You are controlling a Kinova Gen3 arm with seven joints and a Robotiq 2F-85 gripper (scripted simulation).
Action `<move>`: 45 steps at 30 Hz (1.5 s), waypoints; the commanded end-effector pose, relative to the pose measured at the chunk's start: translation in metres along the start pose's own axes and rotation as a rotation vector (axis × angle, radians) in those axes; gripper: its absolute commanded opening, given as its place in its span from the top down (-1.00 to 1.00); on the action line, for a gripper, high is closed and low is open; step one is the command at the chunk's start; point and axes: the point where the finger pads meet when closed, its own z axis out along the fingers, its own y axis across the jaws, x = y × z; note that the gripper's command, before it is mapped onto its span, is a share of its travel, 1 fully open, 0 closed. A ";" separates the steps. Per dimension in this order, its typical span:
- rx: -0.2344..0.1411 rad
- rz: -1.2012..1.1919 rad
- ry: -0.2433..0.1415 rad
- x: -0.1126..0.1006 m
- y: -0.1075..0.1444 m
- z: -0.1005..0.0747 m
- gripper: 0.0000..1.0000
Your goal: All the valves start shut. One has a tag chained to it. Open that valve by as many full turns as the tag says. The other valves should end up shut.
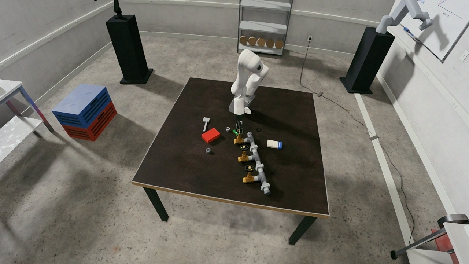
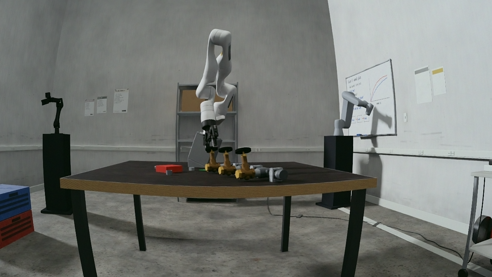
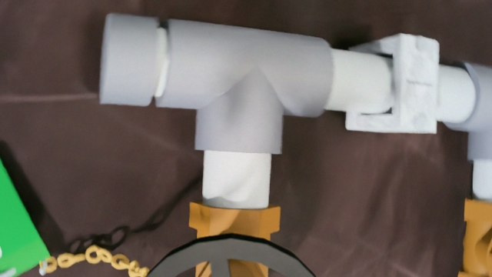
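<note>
A grey pipe [image 1: 257, 160] lies on the dark table with three brass valves, each with a black handwheel. The far valve [image 1: 239, 140] has a gold chain [image 3: 96, 259] running to a green tag [image 1: 235, 131], whose edge shows at the left of the wrist view [image 3: 17, 227]. My gripper [image 1: 238, 126] is open and points straight down over this valve's handwheel [image 3: 231, 258]. In the side view the gripper [image 2: 210, 141] stands at the handwheel's height. The fingers are out of the wrist view. The middle valve [image 1: 244, 157] and near valve [image 1: 249, 179] stand apart from it.
A red block [image 1: 210, 135], a small white hammer [image 1: 205, 123] and two small grey rings [image 1: 227, 128] [image 1: 208, 150] lie left of the pipe. A white and blue box [image 1: 274, 144] and a black ring [image 1: 258, 131] lie to its right. A white clamp [image 3: 400, 85] holds the pipe.
</note>
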 end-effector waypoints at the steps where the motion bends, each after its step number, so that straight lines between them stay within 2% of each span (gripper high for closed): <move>1: 0.004 0.078 0.003 0.000 0.000 0.000 -1.00; 16: 0.004 0.256 0.003 0.000 0.000 0.000 -1.00; 32: 0.004 0.292 0.003 0.000 0.000 0.000 -1.00; 33: 0.004 0.292 0.003 0.000 0.000 0.000 -0.35; 45: 0.004 0.292 0.003 0.000 0.000 0.000 -0.35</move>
